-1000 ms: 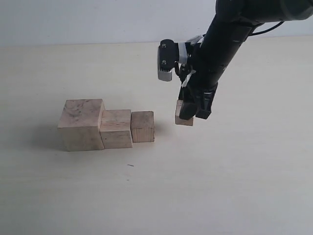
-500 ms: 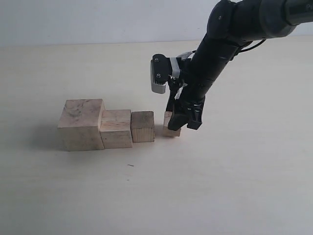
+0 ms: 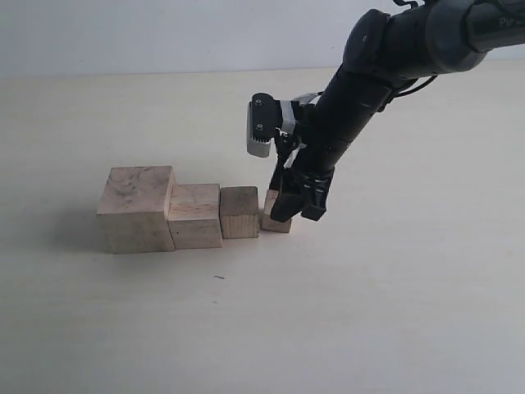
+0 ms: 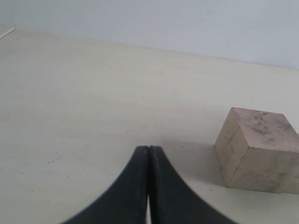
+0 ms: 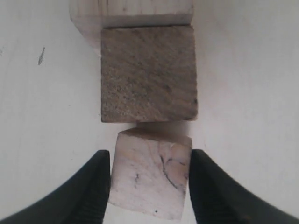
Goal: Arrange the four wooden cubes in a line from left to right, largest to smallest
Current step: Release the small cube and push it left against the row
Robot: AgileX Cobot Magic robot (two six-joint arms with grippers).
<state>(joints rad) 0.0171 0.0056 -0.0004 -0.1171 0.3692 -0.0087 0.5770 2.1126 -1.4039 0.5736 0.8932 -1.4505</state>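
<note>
Right pincer (image 3: 294,208) is grasping smallest cube (image 5: 150,179) just beside third cube (image 5: 148,72) on counter (image 3: 369,312); left pincer (image 4: 148,158) is resting clenched, empty.

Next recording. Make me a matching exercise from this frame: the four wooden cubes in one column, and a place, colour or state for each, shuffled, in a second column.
Column A
1. largest cube
2. second cube
3. third cube
4. smallest cube

Column B
a. darker brown than the others
b. held between the fingers of the right gripper
c. grey-mottled top, left end of the row
d. pale, second from the left

Pairs: 1-c, 2-d, 3-a, 4-b
</note>
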